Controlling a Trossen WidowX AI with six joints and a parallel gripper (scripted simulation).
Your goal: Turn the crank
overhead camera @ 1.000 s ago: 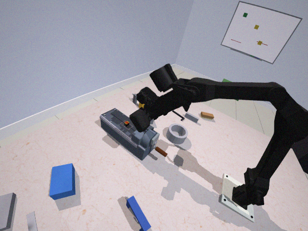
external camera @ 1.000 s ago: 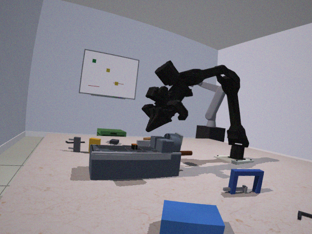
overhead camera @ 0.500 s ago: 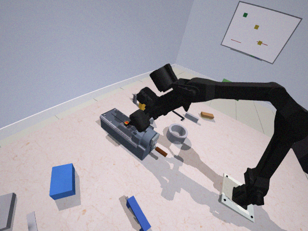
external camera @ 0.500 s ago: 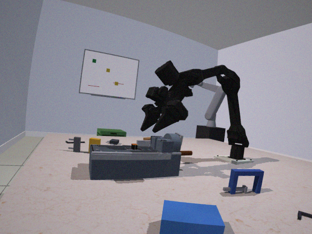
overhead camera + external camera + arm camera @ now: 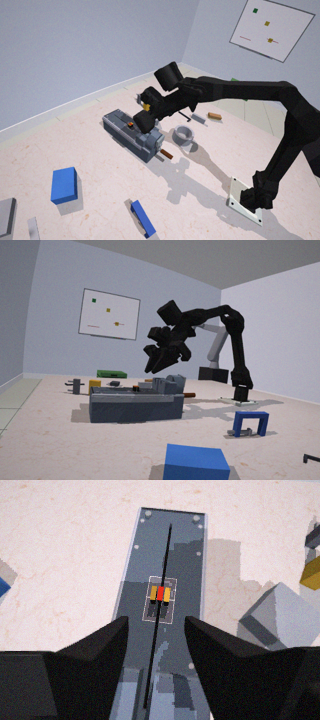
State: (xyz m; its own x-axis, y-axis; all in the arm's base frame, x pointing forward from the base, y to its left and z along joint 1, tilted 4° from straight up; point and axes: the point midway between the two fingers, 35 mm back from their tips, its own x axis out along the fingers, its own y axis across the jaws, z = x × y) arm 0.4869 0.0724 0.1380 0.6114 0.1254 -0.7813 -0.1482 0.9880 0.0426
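The blue-grey machine (image 5: 121, 138) (image 5: 134, 410) (image 5: 150, 545) stands on the floor. In the wrist view its red pointer (image 5: 160, 593) sits between the left brass mark (image 5: 153, 593) and the right brass mark (image 5: 167, 595), and looks about level with them; a tiny offset cannot be ruled out. The brown crank handle (image 5: 166, 153) (image 5: 189, 395) sticks out low from the machine's crank end, with nothing holding it. My gripper (image 5: 150, 372) (image 5: 156, 622) is partly open and empty, above the machine's top, away from the handle. In the top view its fingertips are hidden.
A grey ring (image 5: 183, 135) stands beside the crank end. A yellow block (image 5: 146, 106) (image 5: 95, 387) (image 5: 312, 575) is behind the machine. A blue block (image 5: 64, 183) (image 5: 196, 457) and a blue bridge (image 5: 143, 218) (image 5: 252, 414) stand on the other side. A pale second arm (image 5: 217, 345) is in the background.
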